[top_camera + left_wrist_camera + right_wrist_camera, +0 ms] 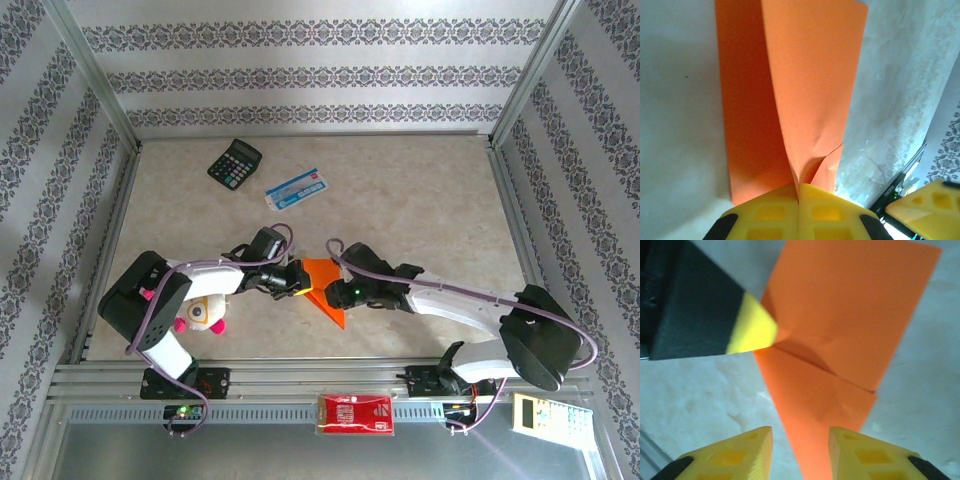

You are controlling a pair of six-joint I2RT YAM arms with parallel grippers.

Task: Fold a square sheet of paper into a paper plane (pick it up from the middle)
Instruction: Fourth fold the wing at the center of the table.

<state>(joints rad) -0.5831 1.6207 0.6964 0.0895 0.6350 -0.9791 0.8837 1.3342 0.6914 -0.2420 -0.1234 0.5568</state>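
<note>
The paper (810, 85) is partly folded. It has a tapered outline with overlapping flaps and a short crease but no finished dart shape, so by judgement the later folds are left to do. The left gripper (799, 192) is closed on one edge of the paper, which extends straight ahead of its tips; the right gripper (801, 440) has its jaws apart, with the paper's narrow end running between them without visible contact. From above, both wrists cover much of the paper, the pinched layers are hidden, and the narrow tip is cut off in the right wrist view.
</note>
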